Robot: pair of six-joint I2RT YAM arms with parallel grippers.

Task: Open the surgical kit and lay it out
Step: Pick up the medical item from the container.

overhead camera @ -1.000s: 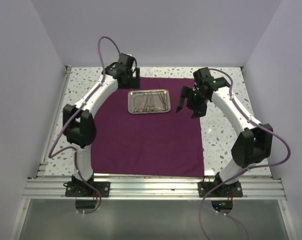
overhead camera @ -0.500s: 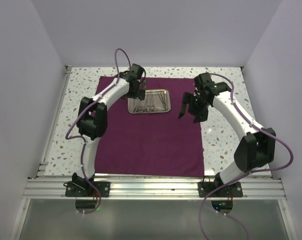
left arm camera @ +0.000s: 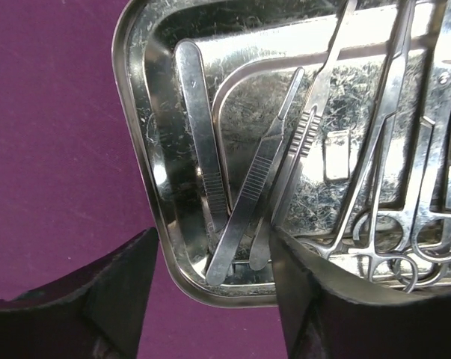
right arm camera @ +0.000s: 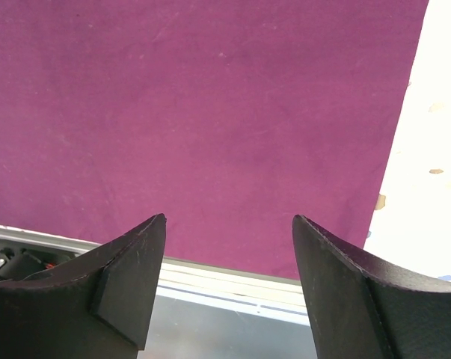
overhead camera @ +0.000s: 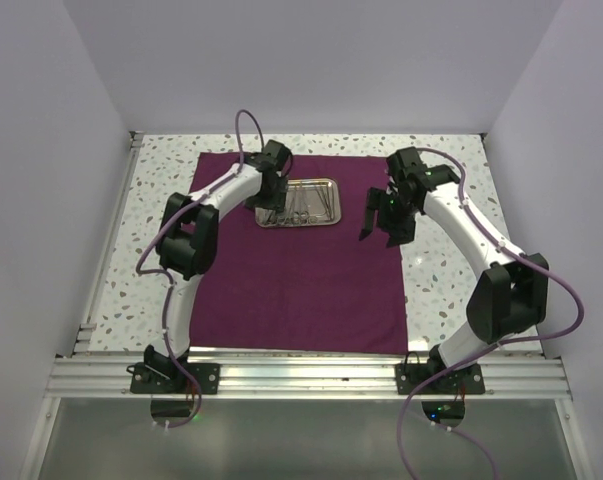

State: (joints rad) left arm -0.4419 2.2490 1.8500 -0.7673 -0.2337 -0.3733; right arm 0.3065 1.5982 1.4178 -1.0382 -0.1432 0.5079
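Note:
The surgical kit's maroon cloth [overhead camera: 301, 280] lies spread flat on the table. On its far half sits the steel tray [overhead camera: 326, 184], holding several silver instruments. In the left wrist view I see tweezers [left arm camera: 203, 149], a flat handle [left arm camera: 259, 179] and ring-handled forceps [left arm camera: 375, 172] inside the tray [left arm camera: 132, 149]. My left gripper [left arm camera: 214, 235] is open and straddles the tray's corner, with the instruments' ends between its fingers but not pinched. It shows at the tray's left end [overhead camera: 265, 203] from above. My right gripper [overhead camera: 378, 228] hangs open and empty [right arm camera: 229, 218] above the cloth [right arm camera: 210, 97], right of the tray.
Speckled white tabletop [overhead camera: 161, 230] borders the cloth on both sides and shows at the right [right arm camera: 427, 149] in the right wrist view. An aluminium rail [overhead camera: 301, 375] runs along the near edge. Pale walls close in the left, right and back.
My left arm has come down at the tray's left end, and its jaws have narrowed. The right gripper has shifted only slightly and closed a little.

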